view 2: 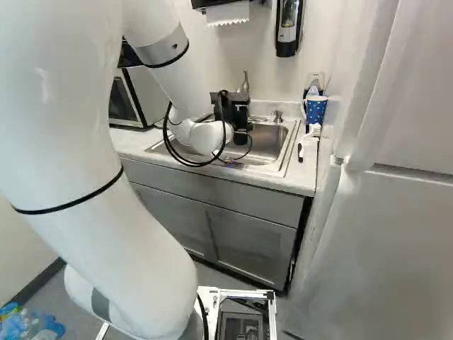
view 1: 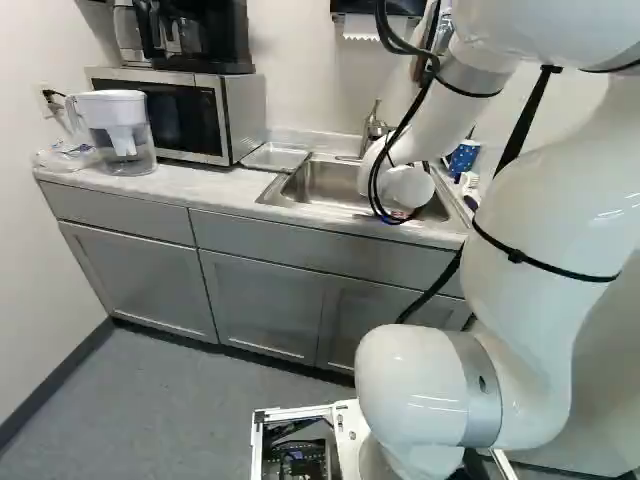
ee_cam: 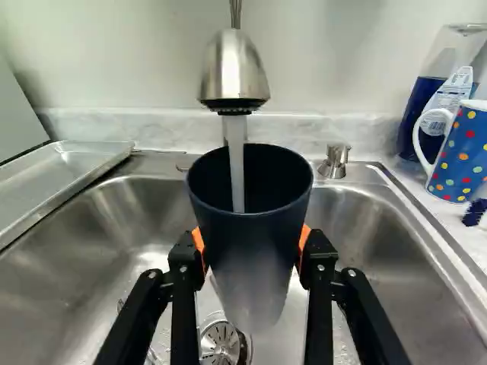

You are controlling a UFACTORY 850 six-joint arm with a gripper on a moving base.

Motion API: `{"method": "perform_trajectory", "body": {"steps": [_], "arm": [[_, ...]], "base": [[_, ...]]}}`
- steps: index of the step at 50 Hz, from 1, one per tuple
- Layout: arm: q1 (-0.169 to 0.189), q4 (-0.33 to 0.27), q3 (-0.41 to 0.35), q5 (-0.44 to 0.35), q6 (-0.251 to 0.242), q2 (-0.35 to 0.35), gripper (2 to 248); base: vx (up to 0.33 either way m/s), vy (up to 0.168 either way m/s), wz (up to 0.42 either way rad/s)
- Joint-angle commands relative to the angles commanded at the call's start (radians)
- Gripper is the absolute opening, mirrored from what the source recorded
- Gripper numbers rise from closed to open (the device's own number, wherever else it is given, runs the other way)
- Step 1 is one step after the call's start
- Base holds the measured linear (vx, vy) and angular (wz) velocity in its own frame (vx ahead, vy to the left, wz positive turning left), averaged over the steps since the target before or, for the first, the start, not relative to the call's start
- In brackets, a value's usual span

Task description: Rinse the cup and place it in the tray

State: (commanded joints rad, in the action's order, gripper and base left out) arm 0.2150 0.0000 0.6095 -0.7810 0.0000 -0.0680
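Over the sink (view 2: 272, 142), the black gripper (view 2: 233, 117) shows in the right base view beyond the white wrist. In the wrist view the gripper (ee_cam: 252, 251) is shut on the dark cup (ee_cam: 247, 266), an orange pad pressed to each side. The cup stands roughly upright, mouth up, above the drain. Water (ee_cam: 237, 163) runs from the faucet (ee_cam: 234, 72) into its mouth. A shallow metal tray (ee_cam: 68, 179) lies beside the sink; the left base view shows the tray (view 1: 275, 157) between microwave and basin. The left base view hides gripper and cup behind the arm.
A polka-dot mug (ee_cam: 460, 156), a clear container and a brush stand at the sink's other side. The soap pump (ee_cam: 335, 161) rises behind the basin. Microwave (view 1: 185, 115) and water pitcher (view 1: 120, 135) stand on the counter (view 1: 190, 185). A tall white panel (view 2: 396, 234) flanks the counter.
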Motion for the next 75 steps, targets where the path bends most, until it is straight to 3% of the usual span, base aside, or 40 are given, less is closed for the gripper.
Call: {"method": "perform_trajectory", "body": {"steps": [75], "arm": [[0.000,0.000,0.000,0.000,0.000,0.000,125]], "base": [[0.000,0.000,0.000]]}}
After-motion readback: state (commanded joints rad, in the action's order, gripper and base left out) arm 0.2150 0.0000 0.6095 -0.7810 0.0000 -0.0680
